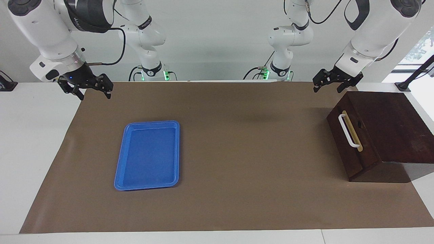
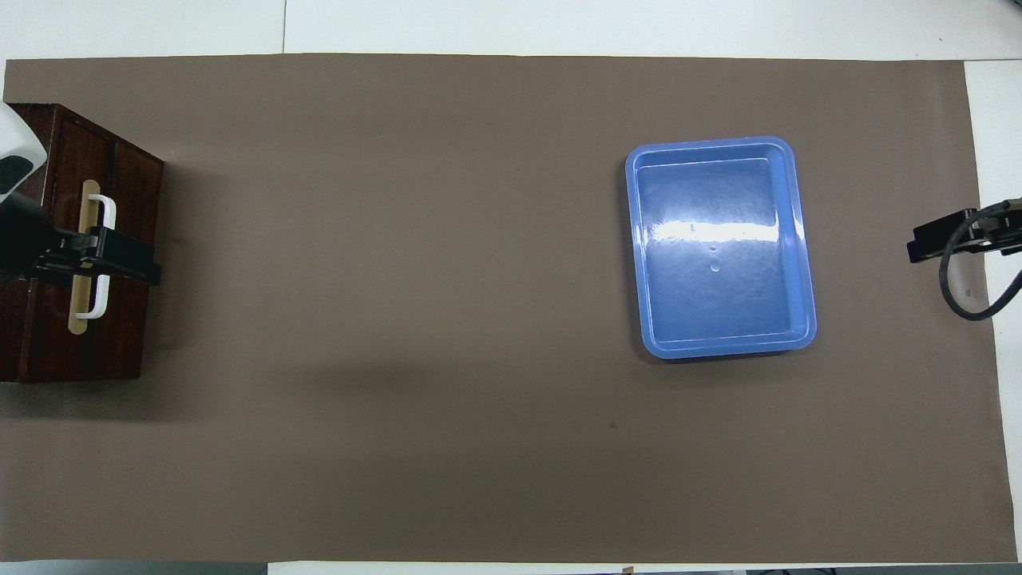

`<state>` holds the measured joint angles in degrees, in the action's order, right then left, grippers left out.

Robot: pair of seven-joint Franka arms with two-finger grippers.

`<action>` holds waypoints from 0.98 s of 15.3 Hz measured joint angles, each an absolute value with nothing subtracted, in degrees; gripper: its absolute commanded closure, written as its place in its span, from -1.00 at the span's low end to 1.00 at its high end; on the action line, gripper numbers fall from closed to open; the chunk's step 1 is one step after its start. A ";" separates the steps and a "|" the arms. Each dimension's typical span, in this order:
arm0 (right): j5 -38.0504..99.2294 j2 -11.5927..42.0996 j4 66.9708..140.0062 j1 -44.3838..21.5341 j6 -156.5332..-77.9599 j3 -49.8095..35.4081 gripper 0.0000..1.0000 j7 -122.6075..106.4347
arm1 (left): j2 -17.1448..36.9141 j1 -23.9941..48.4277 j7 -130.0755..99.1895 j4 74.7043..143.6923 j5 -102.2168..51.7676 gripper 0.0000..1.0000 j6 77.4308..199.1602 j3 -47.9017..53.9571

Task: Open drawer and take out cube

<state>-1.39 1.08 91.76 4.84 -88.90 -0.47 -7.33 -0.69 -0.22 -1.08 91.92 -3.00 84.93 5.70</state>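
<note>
The drawer (image 1: pixel 340 144) of the dark brown wooden box (image 1: pixel 390 125) is closed, its white bar handle (image 1: pixel 348 130) on a tan strip. The box stands at the left arm's end of the table. The yellow cube is hidden. My left gripper (image 1: pixel 327 90) is open and empty, raised in the air over the box's drawer side. In the overhead view it (image 2: pixel 120 259) covers the middle of the handle (image 2: pixel 105 209) on the drawer front (image 2: pixel 132 176). My right gripper (image 1: pixel 95 97) is open and empty, waiting over the brown mat's edge; it also shows in the overhead view (image 2: pixel 930 243).
A flat blue plastic tray (image 1: pixel 118 169) lies empty on the brown mat (image 1: pixel 237 152) toward the right arm's end; it also shows in the overhead view (image 2: pixel 636 239). White table borders the mat.
</note>
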 measured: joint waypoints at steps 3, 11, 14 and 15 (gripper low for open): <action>-1.39 1.08 91.76 4.84 -88.90 -0.47 -1.00 -7.33 | -0.69 -0.23 -1.08 92.03 -3.00 -1.00 85.63 5.66; -1.39 1.08 91.76 4.84 -88.90 -0.47 -1.00 -7.34 | -0.31 1.10 -0.97 106.57 14.76 -1.00 106.86 6.04; -1.39 1.08 91.76 4.84 -88.90 -0.47 -1.00 -7.34 | 2.70 0.67 -0.98 110.19 21.06 -1.00 114.16 5.55; -1.39 1.08 91.76 4.84 -88.90 -0.47 -1.00 -7.33 | 4.14 0.37 -0.98 110.44 22.36 -1.00 115.76 5.50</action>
